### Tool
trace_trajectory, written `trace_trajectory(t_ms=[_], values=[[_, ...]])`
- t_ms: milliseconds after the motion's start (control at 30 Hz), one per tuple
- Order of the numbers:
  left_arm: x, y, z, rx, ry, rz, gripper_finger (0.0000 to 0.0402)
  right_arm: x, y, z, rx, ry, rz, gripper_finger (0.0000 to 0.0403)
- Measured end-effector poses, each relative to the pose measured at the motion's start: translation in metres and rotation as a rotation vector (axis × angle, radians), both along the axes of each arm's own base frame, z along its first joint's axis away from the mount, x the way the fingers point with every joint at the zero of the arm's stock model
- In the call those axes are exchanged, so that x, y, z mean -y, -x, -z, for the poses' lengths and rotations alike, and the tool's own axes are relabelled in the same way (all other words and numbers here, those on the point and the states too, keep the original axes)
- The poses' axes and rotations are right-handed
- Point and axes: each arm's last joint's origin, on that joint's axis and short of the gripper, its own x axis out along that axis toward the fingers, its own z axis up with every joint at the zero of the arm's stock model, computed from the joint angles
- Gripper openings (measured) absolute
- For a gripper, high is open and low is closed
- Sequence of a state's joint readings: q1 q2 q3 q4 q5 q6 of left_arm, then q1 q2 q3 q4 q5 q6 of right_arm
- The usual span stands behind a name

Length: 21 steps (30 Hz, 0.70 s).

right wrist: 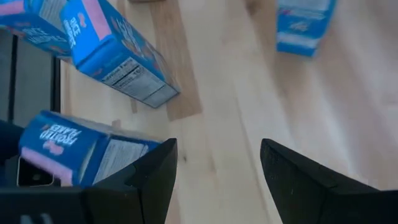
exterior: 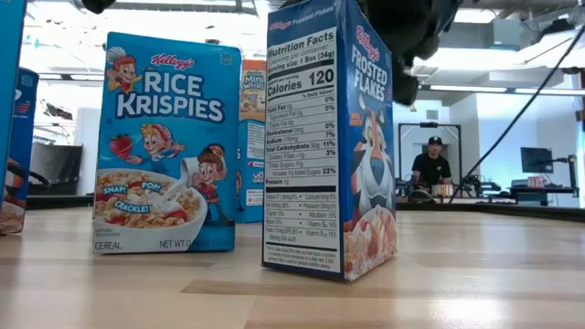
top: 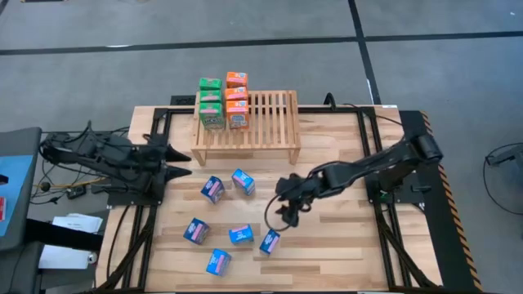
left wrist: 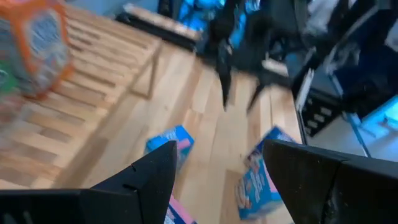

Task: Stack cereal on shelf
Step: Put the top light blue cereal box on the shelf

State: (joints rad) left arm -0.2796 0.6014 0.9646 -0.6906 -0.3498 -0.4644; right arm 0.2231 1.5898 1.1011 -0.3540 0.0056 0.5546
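Nearest your low camera stands a blue Frosted Flakes box [exterior: 331,137], upright on the wood table [exterior: 457,274], its side panel reading "Nutrition Facts" and "Calories 120", with the tiger on the adjoining face. Just behind it to the side you can read "Kellogg's Rice Krispies" on a second blue box [exterior: 167,142], with "Snap! Crackle! Pop!" over the bowl and "CEREAL" along the bottom edge; an orange box [exterior: 253,87] shows between the two, its print too cut off to read. From above, you see six blue boxes scattered on the table [top: 343,237] in front of the shelf [top: 265,118], which sits at the far middle of the table and carries green boxes [top: 211,102] and orange boxes [top: 237,100] stacked at its left end. Your right gripper [top: 279,217] hangs over the table just above and beside the front blue box [top: 270,242]; its jaws are apart and hold nothing, and its wrist camera catches "Frosted Flakes" on a nearby box [right wrist: 78,149]. Your left gripper [top: 181,162] waits at the table's left edge beside the shelf, jaws likewise apart and empty. Beyond the table a person [exterior: 430,164] sits at a desk in the room
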Motion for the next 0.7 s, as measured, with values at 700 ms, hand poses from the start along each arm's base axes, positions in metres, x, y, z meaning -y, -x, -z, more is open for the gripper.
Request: trace_trajectory(t_ms=[700], values=[[-0.004, 0.018, -0.001, 0.032, -0.013, -0.033, 0.0228, 0.03, -0.054, 0.044, 0.096, -0.003, 0.049, 0.0325]])
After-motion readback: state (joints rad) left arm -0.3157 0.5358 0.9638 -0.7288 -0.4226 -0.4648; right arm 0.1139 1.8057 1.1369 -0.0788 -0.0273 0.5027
